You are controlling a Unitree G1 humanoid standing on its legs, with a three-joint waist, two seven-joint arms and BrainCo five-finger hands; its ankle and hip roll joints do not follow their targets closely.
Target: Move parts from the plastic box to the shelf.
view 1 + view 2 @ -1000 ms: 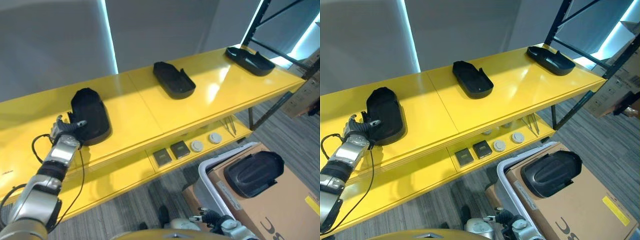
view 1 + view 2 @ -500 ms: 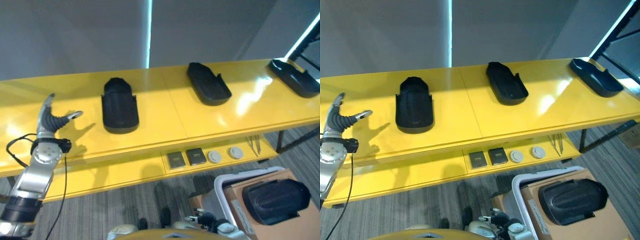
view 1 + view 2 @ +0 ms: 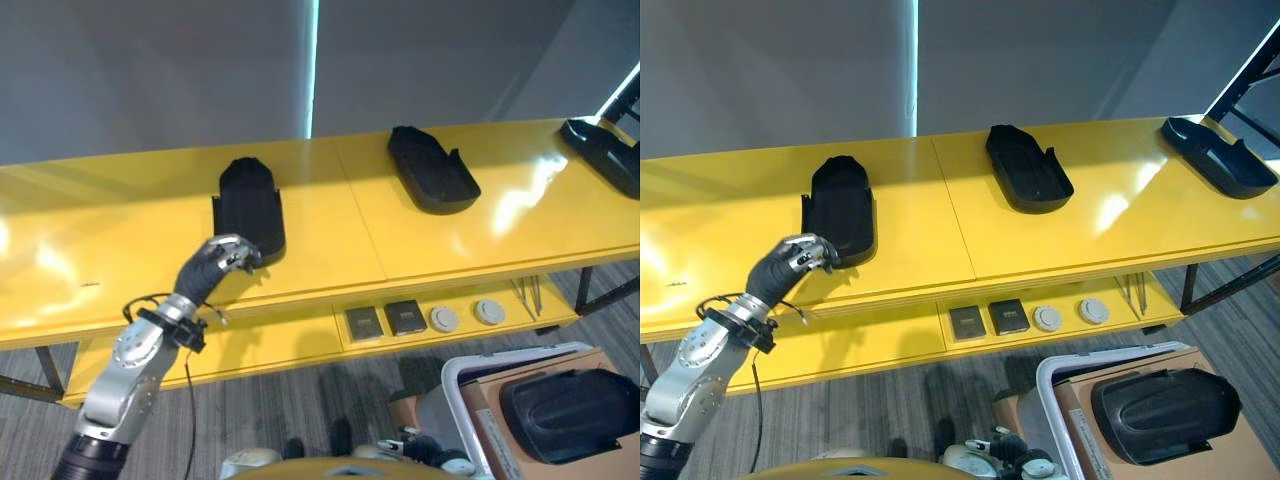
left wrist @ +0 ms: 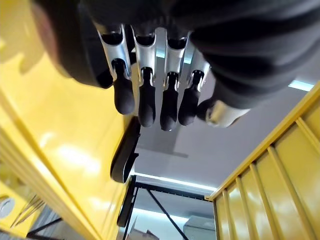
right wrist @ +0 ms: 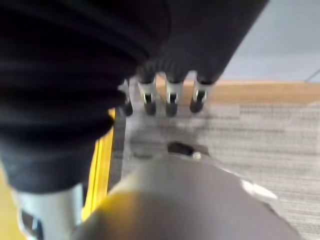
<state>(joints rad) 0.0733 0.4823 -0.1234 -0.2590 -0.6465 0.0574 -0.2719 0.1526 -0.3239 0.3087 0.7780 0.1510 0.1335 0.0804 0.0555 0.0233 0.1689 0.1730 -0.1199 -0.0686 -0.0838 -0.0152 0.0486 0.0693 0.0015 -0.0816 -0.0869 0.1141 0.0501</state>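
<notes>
1. Parts: three black moulded parts sit on my yellow shelf (image 3: pixel 330 225) top: left part (image 3: pixel 249 208), middle part (image 3: pixel 432 182), right part (image 3: pixel 605 155) at the far right end, all well apart from each other
2. Fourth black part (image 3: pixel 570 415) lies on a brown cardboard sheet (image 3: pixel 500 395) inside the plastic box (image 3: pixel 462 378), on the floor at lower right, below the shelf front
3. Left hand (image 3: pixel 218 262) is at the shelf's front edge, just beside the near end of the left part; can't tell from the head views whether it touches the part
4. Left hand fingers (image 4: pixel 146 97) are curled in a row in the wrist view, thumb tucked beside them, nothing between them, so partly open, still closing on nothing
5. Left wrist view also shows the yellow shelf surface with a black part (image 4: pixel 125 152) lying further along it
6. Right hand (image 5: pixel 170 95) hangs low over the grey carpet floor (image 5: pixel 260 135), near the lower frame edge in the head views; fingers are small and blurred in its wrist view, can't tell if they are open or closed
7. Lower shelf tier carries two dark square items (image 3: pixel 385 320) and two pale round discs (image 3: pixel 466 316) side by side, plus thin metal tools (image 3: pixel 530 293) to their right
</notes>
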